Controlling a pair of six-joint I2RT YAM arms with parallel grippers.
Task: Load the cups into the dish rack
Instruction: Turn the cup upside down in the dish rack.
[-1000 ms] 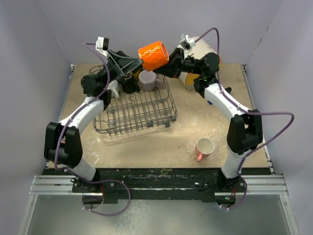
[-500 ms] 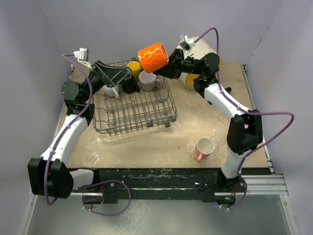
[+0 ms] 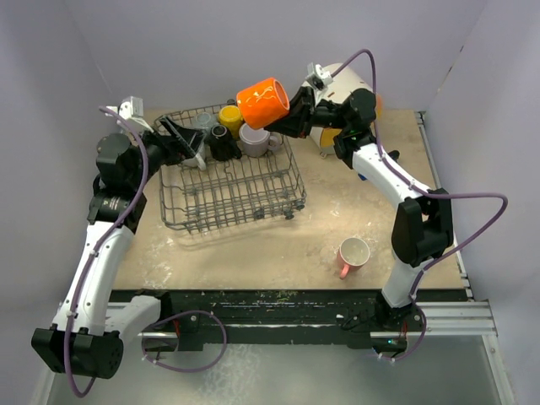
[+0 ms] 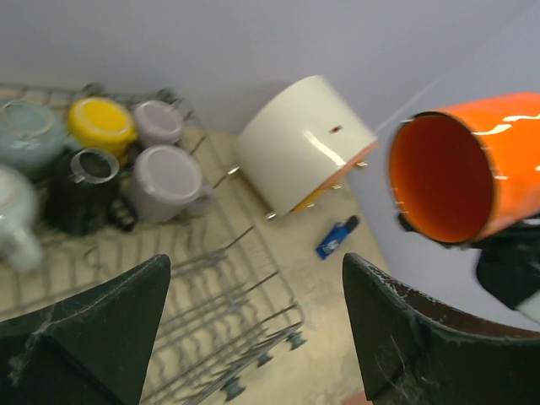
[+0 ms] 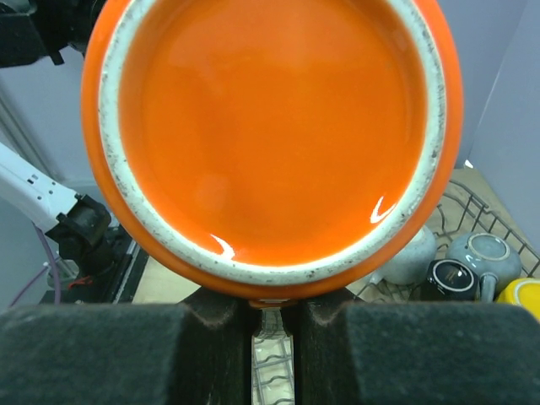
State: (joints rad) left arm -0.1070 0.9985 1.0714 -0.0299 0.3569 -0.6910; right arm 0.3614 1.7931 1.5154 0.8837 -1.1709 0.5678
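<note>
Above the far right corner of the dish rack point(image 3: 239, 218): orange mug point(image 3: 263, 101), tipped on its side, pinched in the narrow-set right gripper point(image 5: 267, 321). Over the far left corner: left gripper point(image 4: 253, 337), spread wide, holding nothing. Along the rack's far side: yellow mug point(image 3: 230, 116), black mug point(image 3: 221, 145), mauve mug point(image 3: 253, 137). Right of the rack and nearer, on the table point(image 3: 253, 245): pink mug point(image 3: 353, 253).

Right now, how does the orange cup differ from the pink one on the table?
The orange cup is aloft, tipped on its side in the jaws of the right arm; the pink cup stands upright and free on the table. The orange cup is orange inside; the pink cup is pale inside. Neither is in the dish rack yet.
</note>
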